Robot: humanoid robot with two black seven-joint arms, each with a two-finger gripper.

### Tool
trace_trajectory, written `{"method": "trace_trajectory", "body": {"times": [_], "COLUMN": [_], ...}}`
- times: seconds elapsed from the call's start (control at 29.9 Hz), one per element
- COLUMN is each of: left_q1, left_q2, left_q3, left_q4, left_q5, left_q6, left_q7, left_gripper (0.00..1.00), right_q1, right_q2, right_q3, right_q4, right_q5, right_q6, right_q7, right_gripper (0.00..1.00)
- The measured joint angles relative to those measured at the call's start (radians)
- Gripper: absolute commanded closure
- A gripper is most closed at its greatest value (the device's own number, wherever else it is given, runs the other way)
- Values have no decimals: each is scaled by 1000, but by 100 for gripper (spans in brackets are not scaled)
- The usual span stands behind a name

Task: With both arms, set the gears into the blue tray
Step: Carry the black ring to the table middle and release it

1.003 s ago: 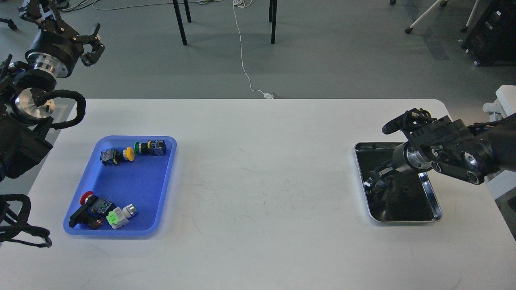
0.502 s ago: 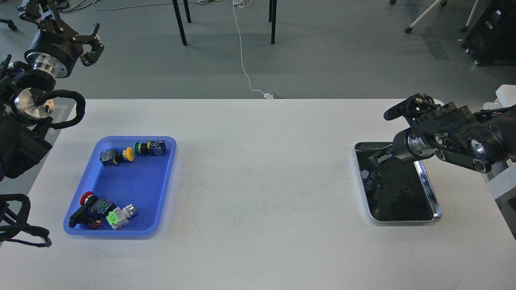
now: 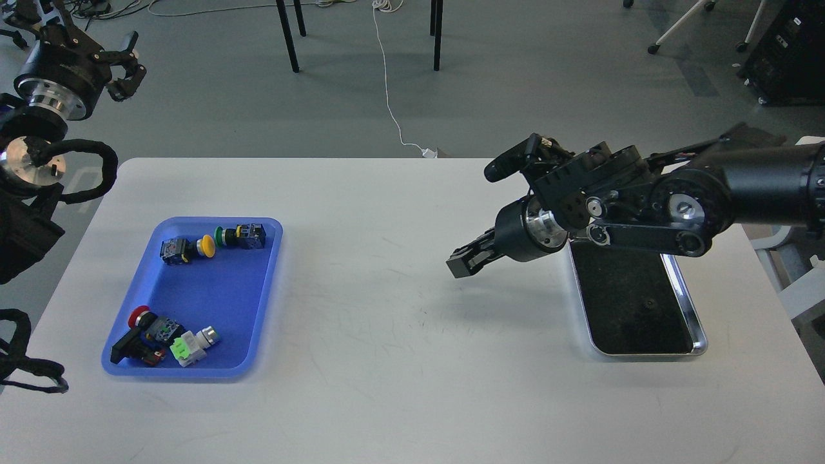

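The blue tray lies at the table's left and holds several coloured-capped push-button switches. The steel tray at the right looks empty. My right gripper hovers over bare table left of the steel tray, pointing left and down. Its fingers are pressed together, and no gear shows between them. My left gripper is raised at the far top left, off the table and behind the blue tray, with its fingers spread and nothing in them.
The switches sit in two clusters, at the blue tray's far end and its near left corner. Bare white table spans between the two trays. Chair legs and a white cable stand on the floor behind.
My right gripper has lifted out of the steel tray and swung well to the left over the table. The left gripper has drifted slightly left and up.
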Motion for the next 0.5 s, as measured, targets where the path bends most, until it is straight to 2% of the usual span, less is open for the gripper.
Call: {"method": "trace_trajectory", "body": {"times": [0.17,0.5], "left_q1": [-1,4], "left_q2": [19,57], "left_q3": [0,6], "left_q4": [0,0], "left_q5": [0,0], "left_q6": [0,0], "left_q7": [1,1], "left_gripper": [2,2], "right_q1": [-53,-159], "right_q2": [131,145], "right_q3": [-4,-7], "right_q4": [-74,-204], "right_q5": [4,2], "right_q6": [-21,-31], "right_q7": [3,4], "right_gripper": [96,94]}}
